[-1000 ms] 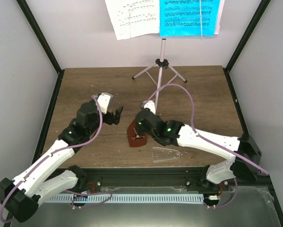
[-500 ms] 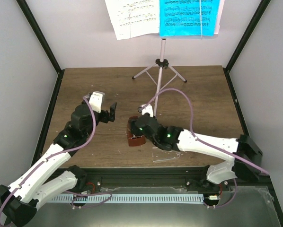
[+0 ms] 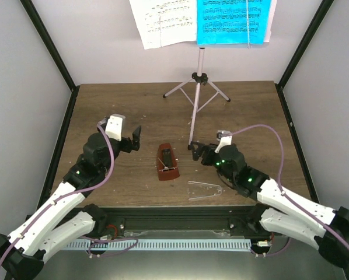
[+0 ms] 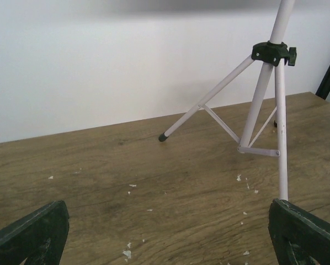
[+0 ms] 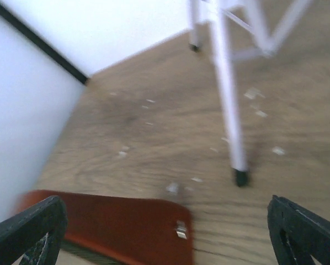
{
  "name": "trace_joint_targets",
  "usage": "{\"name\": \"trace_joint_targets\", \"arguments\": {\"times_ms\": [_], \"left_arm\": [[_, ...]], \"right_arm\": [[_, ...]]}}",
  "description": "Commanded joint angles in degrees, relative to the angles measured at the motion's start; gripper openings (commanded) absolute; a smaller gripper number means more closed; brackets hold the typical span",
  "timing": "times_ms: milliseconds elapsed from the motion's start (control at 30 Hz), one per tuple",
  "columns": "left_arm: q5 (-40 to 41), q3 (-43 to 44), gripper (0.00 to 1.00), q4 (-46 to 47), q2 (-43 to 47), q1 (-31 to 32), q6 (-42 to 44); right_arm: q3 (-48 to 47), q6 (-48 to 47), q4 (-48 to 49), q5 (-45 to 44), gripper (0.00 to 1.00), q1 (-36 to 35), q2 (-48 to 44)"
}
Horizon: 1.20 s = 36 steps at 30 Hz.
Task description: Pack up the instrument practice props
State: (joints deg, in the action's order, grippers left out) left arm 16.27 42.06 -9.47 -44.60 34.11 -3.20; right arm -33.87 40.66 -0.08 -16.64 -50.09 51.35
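Note:
The pale pink music stand (image 3: 200,64) stands at the back of the table. It carries a white sheet (image 3: 163,20) and a cyan sheet (image 3: 233,20). The brown metronome (image 3: 166,162) lies on the wood mid-table, and its clear cover (image 3: 205,189) lies apart near the front edge. My right gripper (image 3: 208,146) is open just right of the metronome (image 5: 115,226), beside the stand's front leg (image 5: 228,110), and holds nothing. My left gripper (image 3: 126,137) is open left of the metronome, facing the tripod legs (image 4: 259,105), with bare wood between its fingers (image 4: 30,237).
Black frame posts (image 3: 52,52) and white walls close in the table on three sides. A black rail (image 3: 180,217) runs along the near edge. Small white flecks (image 4: 129,251) dot the wood.
My right gripper has opened, let go of the metronome and drawn back to the right. The metronome stays on the table. My left arm has pulled back a little to the left.

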Motion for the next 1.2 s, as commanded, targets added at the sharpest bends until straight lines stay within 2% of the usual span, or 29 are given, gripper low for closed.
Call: {"name": "trace_joint_targets", "arguments": {"times_ms": [0, 233, 300, 433, 600, 700, 833, 1067, 1133, 1167], "left_arm": [[0.15, -0.26, 1.00, 1.32, -0.02, -0.25, 0.92], [0.43, -0.26, 1.00, 1.30, -0.61, -0.26, 0.95], [0.34, -0.31, 1.00, 1.37, -0.90, -0.26, 1.04], [0.50, -0.32, 0.99, 1.47, -1.40, -0.24, 1.41], [-0.14, -0.77, 0.99, 2.14, -1.46, -0.25, 1.77], [-0.59, -0.93, 0.99, 2.48, -1.62, -0.19, 2.04], [-0.50, -0.94, 0.99, 2.54, -1.89, -0.22, 2.24], [-1.74, -1.09, 0.99, 2.79, -1.76, 0.01, 1.70], [-1.64, -1.11, 0.99, 2.80, -1.81, 0.21, 1.87], [-1.53, -1.15, 0.99, 2.80, -1.79, 0.25, 1.81]], "right_arm": [[7.87, 7.43, 1.16, 11.71, 1.00, 7.29, -0.65], [11.95, 6.93, 10.78, 18.89, 1.00, 7.46, 8.34], [11.88, 6.75, 13.54, 20.11, 0.96, 7.46, 11.33], [9.53, 3.45, 16.83, 22.28, 0.83, 7.37, 18.19], [6.97, 0.12, 19.75, 25.73, 0.61, 6.70, 27.00], [6.74, -0.74, 23.27, 26.90, 0.50, 4.48, 29.94], [4.57, -2.19, 24.34, 26.53, 0.40, 0.54, 33.10], [5.38, -3.13, 27.89, 26.32, 0.37, -3.44, 34.50], [7.89, -2.80, 28.45, 24.19, 0.43, -3.44, 31.84], [9.22, -2.85, 28.50, 22.78, 0.51, -3.44, 29.78]]}}
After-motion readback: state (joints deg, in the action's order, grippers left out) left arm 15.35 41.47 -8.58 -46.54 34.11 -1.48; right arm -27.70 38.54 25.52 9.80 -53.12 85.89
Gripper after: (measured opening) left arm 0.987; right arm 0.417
